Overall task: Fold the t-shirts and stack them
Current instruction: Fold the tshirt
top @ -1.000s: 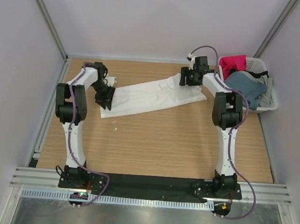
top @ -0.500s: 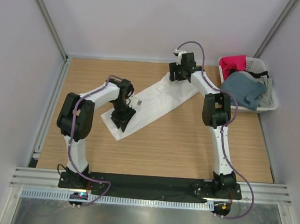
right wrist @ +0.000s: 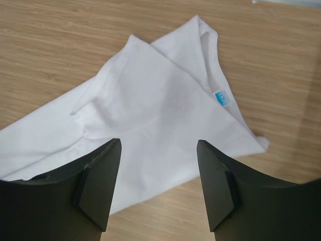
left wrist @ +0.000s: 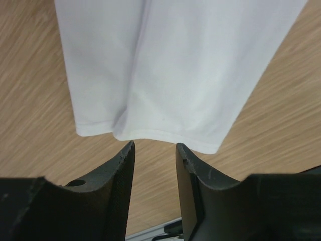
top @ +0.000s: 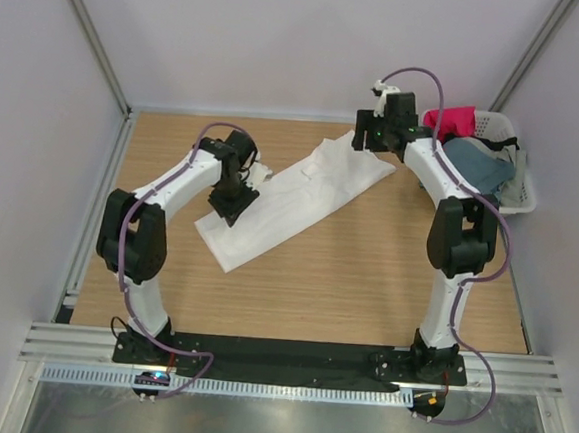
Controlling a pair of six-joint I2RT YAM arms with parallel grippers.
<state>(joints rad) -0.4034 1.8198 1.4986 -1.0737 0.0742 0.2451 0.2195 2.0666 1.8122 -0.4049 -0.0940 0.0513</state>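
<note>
I see the white t-shirt [top: 296, 197] lying on the wooden counter [top: 313, 299] as a long narrow band. Its long axis runs diagonally from the near left to the far right. The neck end, with a small blue label [right wrist: 221, 98], points far right. The straight hem end [left wrist: 150, 133] points near left, toward the arm bases. The left jaws hover over the near-left part of the shirt. In the left wrist view they are parted by a narrow gap with nothing between them, and the hem edge lies just past their tips. The right jaws hang above the neck end, spread wide and empty, with the shirt's overlapping layers showing between the two fingers in the right wrist view. At the far right edge of the counter stands a white slotted basket [top: 520, 200], well apart from the white shirt. It holds a slate blue t-shirt [top: 474, 166] and a red-pink t-shirt [top: 450, 119].
</note>
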